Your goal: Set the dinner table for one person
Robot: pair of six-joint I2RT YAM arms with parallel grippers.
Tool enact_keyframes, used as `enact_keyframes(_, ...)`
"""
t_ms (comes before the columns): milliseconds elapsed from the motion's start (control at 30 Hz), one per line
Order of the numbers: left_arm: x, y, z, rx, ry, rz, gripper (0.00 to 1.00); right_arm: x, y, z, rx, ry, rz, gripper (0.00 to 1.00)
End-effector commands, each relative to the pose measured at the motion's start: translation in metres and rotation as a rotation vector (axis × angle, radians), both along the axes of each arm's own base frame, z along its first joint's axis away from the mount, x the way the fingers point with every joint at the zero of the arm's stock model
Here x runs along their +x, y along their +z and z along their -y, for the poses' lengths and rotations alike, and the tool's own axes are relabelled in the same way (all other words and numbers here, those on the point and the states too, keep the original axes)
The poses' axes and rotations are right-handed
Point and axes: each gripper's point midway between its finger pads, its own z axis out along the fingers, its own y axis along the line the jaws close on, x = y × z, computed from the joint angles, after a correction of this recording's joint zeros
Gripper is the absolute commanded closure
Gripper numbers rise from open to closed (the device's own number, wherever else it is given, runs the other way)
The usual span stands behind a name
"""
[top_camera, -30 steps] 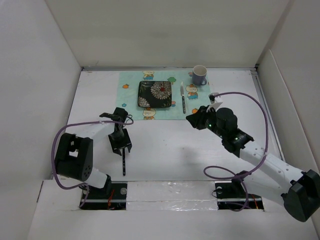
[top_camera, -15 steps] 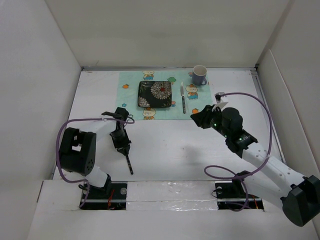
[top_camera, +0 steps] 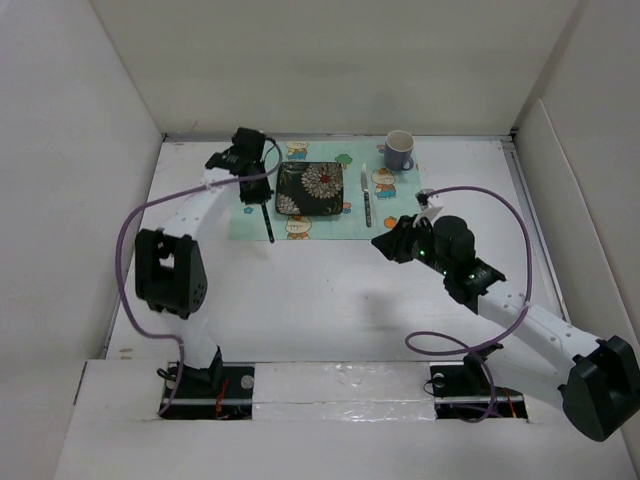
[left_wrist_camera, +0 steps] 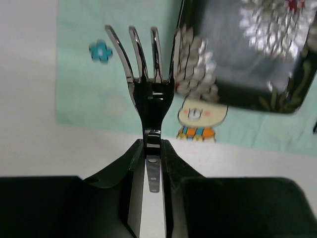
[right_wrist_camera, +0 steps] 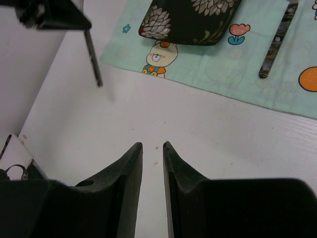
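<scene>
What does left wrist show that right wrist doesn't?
Only left wrist: the fork's tines, and the left gripper clamped on its handle, seen close up. Only right wrist: the knife lying on the placemat to the right of the plate, and the right gripper, jaws slightly apart with nothing between them. Both: the fork (only its handle end in right wrist), the dark flowered plate, the green placemat and the white table.
</scene>
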Motion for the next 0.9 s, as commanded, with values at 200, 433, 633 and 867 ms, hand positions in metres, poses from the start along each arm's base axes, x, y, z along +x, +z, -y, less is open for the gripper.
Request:
enact_keyframes(200,0.104,0.001,-0.022,0.271,0.000,0.022,1.00,0.003,0.019,-0.011,0.039,0.018,0.068,0.71)
enact_keyframes(433,0.124,-0.011,-0.036,0.304,-0.030,0.002,1.00,0.006,0.011,-0.015,0.022,0.022,0.049,0.71)
enact_keyframes(633,0.131,-0.015,-0.033,0.282,-0.091,-0.005,1.00,0.007,-0.003,-0.028,-0.002,0.053,0.014,0.71)
enact_keyframes(867,0.135,-0.042,-0.036,0.312,-0.091,-0.054,1.00,0.008,-0.012,-0.036,-0.020,0.068,-0.006,0.71)
